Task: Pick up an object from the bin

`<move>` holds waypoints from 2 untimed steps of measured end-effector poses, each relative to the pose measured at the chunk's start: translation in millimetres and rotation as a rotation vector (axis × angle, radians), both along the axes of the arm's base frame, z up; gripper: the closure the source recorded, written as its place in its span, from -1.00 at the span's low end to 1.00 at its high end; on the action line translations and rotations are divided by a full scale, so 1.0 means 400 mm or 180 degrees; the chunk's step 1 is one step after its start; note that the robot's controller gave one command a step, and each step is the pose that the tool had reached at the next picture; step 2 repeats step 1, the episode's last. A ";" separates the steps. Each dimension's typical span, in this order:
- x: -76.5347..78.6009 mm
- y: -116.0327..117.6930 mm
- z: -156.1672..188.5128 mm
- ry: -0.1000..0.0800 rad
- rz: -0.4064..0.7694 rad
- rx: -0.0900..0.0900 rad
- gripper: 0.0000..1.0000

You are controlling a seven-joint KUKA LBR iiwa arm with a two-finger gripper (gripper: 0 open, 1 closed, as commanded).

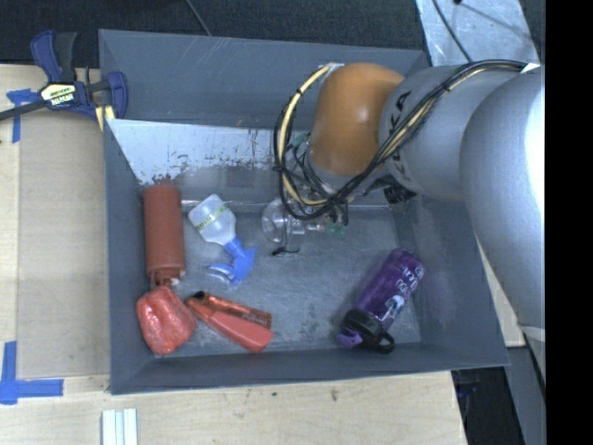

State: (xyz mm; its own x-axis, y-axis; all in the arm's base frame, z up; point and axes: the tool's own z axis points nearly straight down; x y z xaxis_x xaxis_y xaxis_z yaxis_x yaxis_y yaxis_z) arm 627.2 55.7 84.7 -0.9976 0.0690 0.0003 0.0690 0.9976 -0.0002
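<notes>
A grey metal bin (120,276) is seen from above. A silver robot arm (463,137) enters from the right of the frame, with a rounded orange cover (352,119) at its wrist and looped cables (295,170) hanging beside it. The gripper (283,235) sits low over the upper middle of the bin floor, mostly hidden under the cover and cables, so whether it is open or closed cannot be told. A clear rounded thing (272,219) lies right at its tip; whether it is gripped cannot be told.

To the left of that lies a clear bottle (211,219) with a blue nozzle (237,261). Further left, a brown-red cylinder (162,230) lies along the left wall. In the lower left corner a red lump (165,323) touches an orange-red tool (233,323). Well apart, at lower right, lies a purple bottle (389,293) with a black cap.
</notes>
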 end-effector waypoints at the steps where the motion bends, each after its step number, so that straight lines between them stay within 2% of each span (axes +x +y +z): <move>1: 0.003 0.000 0.024 -0.0011 -0.0001 0.0001 1.00; 2: 0.003 0.000 0.024 -0.0011 -0.0001 0.0001 1.00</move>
